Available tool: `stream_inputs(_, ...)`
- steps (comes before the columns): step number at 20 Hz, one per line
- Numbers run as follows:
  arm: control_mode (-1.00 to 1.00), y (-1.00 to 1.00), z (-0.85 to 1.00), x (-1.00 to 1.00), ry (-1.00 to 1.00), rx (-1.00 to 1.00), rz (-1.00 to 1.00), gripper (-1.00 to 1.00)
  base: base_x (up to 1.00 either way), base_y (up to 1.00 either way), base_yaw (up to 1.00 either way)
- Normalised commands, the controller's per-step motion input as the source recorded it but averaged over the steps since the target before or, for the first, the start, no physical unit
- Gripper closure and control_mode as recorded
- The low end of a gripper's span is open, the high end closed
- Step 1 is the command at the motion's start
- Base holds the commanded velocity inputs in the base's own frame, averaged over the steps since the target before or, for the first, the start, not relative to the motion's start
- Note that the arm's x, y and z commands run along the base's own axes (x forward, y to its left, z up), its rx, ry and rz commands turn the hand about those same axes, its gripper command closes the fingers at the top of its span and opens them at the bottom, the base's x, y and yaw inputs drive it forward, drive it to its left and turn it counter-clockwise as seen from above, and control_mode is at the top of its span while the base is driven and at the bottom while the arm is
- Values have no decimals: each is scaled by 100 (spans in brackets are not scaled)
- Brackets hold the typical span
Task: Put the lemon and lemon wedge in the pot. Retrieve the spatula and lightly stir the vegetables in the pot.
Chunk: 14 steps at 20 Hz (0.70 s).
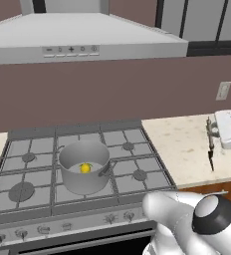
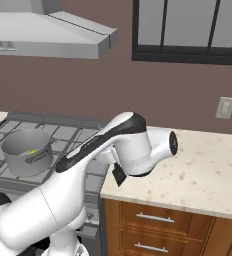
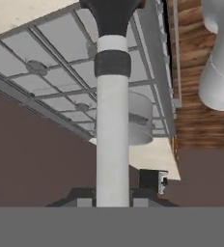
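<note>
The grey pot (image 1: 84,167) stands on the stove's front-middle burners, and the yellow lemon (image 1: 85,168) lies inside it. I cannot make out a lemon wedge apart from the lemon. My gripper (image 1: 213,130) hovers over the beige counter to the right of the stove, shut on the spatula (image 1: 210,147), whose dark end points down. In the hand view the spatula's white handle (image 3: 112,144) runs up from between the fingers (image 3: 145,195) to a black blade, with the pot (image 3: 142,126) behind it. From the right base view I see the pot (image 2: 27,150) and the spatula's dark tip (image 2: 119,175) under the hand.
The gas stove (image 1: 132,149) has raised grates and front knobs (image 1: 112,218). A range hood (image 1: 87,35) hangs above it. The beige counter (image 2: 198,175) runs to the right, over wooden drawers (image 2: 153,220). A wall outlet (image 1: 223,90) sits above the counter.
</note>
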Motion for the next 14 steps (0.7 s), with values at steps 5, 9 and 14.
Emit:
stream_inputs(5, -100, 39, 30, -7, 14, 43, 0, 100, 0, 0, 0)
stream_inputs(9, -100, 50, 1, -14, -12, 32, 0, 100, 0, 0, 0)
stream_inputs(14, -100, 58, 13, 15, -20, 14, -2, 100, 0, 0, 0)
